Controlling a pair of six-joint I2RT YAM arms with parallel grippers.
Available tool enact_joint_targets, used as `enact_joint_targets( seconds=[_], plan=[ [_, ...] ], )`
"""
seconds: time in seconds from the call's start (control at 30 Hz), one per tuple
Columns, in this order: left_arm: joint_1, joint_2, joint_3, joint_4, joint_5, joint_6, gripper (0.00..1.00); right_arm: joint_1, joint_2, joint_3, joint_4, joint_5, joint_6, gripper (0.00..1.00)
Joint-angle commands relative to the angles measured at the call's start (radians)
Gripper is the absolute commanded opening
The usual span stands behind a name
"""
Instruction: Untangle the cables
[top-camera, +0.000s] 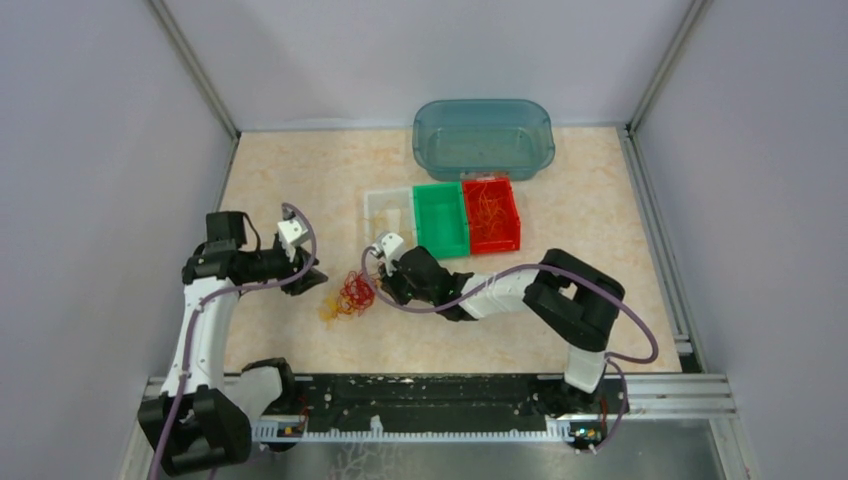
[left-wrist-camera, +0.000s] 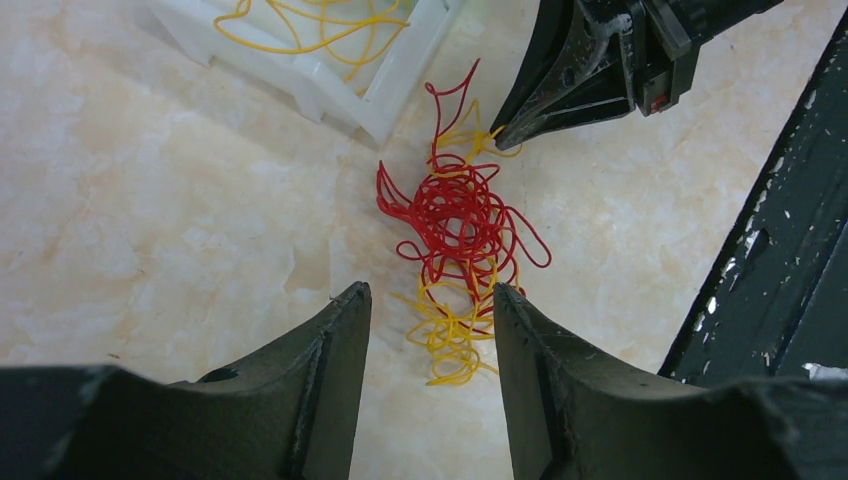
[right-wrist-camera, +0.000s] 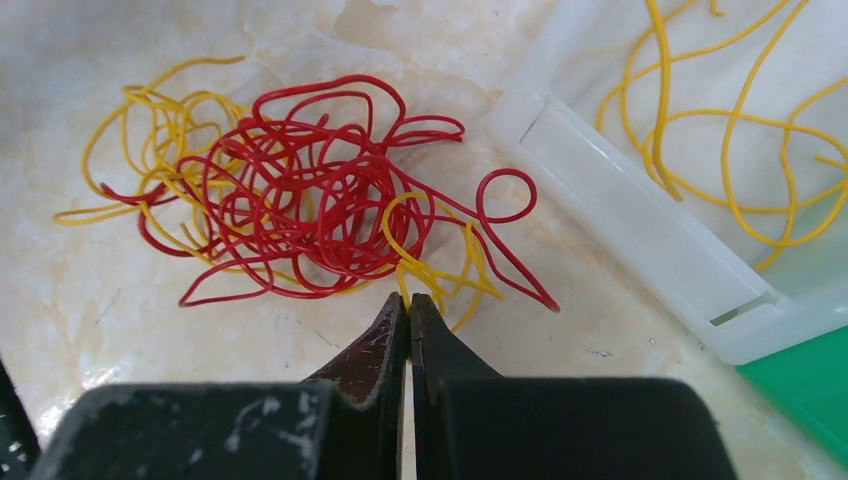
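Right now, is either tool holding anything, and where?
The right tool pinches a thin yellow wire loop at the edge of the tangled wire clump; left tool holds nothing.

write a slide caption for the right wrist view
Right gripper pinched shut on a yellow strand at the edge of the red and yellow cables, beside a clear bin of yellow wires.

Left arm (top-camera: 200, 335) and right arm (top-camera: 497, 290): white links between black joint housings. A purple cable (top-camera: 640, 335) loops along each. Right tool (right-wrist-camera: 408, 300) black, faces scuffed and white-flecked.
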Motion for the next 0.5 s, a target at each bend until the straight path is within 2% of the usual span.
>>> enact_joint_targets(
  seconds=[0.0, 0.27, 0.47],
  plan=[
    [0.005, -0.031, 0.009, -0.017, 0.105, 0.043, 0.55, 0.005, -0.135, 0.000, 0.077, -0.025, 0.018, 0.00],
    [-0.003, -0.079, 0.043, -0.068, 0.286, 0.110, 0.56, 0.006, -0.456, 0.022, -0.037, -0.246, 0.072, 0.00],
    [-0.020, -0.112, 0.065, -0.069, 0.351, 0.072, 0.56, 0.005, -0.542, 0.114, -0.107, -0.335, 0.096, 0.00]
  ],
)
